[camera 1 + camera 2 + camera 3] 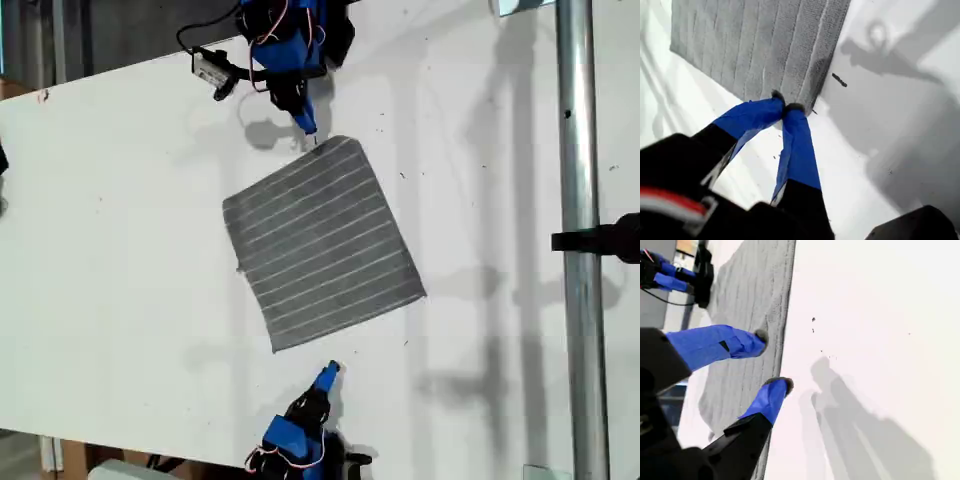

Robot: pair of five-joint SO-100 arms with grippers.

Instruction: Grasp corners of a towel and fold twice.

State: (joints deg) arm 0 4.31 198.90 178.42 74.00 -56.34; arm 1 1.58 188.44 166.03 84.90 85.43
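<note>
The dark grey towel [320,245] with thin white stripes lies flat and unfolded on the white table, turned like a diamond. My first gripper [309,132] reaches down from the exterior view's top. It is shut, and its tips [785,107] hover by the towel's [755,45] hem just beside one corner [811,106]. That is the uppermost corner [345,140] in the exterior view, and no fabric is lifted. My second gripper [332,372] comes from the exterior view's bottom. It stands open [775,360] short of the towel's [750,300] edge and holds nothing.
A metal pole [575,200] with a black clamp [610,240] runs down the exterior view's right. A small white device [212,72] on a black cable lies beside the first arm. Bare white table [100,250] surrounds the towel. Arm shadows fall on it.
</note>
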